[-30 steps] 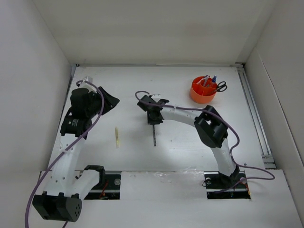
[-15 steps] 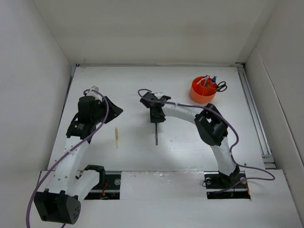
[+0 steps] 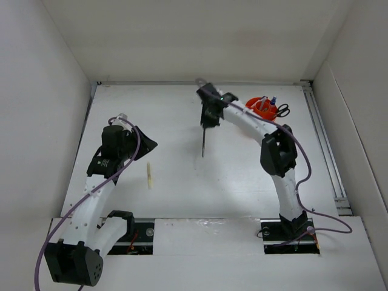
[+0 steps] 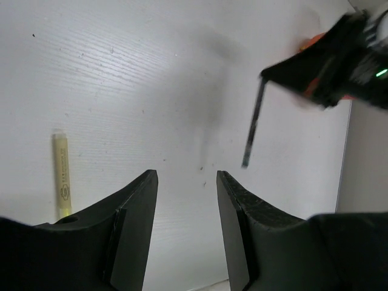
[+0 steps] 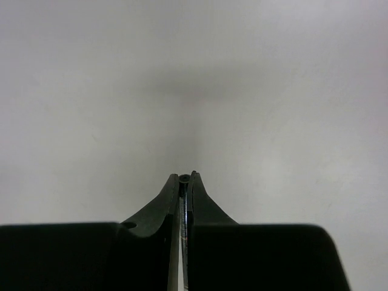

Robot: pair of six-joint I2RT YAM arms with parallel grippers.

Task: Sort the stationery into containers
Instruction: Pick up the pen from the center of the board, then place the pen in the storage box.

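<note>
Lifting is the change: a second ago my right pincer was low over the middle of the table, with the dark pen lying flat under it. Now that arm has swung up and toward the far right, and the pen hangs from it point-down, clear of the surface. In my right wrist view the two fingers are pressed together, with only the butt of the pen showing in the slit between them, so I judge the pinch to be sound.

That puts the pen a little nearer to the orange cup, which sits at the far right, partly hidden behind my own forearm. The scissors hang at its right rim, and a couple of pens already stand inside. What remains for this one is to carry it further right over the cup and let it drop into a compartment. Since it dangles long below my fingers, I would need enough height for its tip to clear the rim.

My left pincer has crept a little nearer and to the right. It hovers with its fingers spread on nothing, just beside the yellow stick, the only piece left lying on the table, at near left.
</note>
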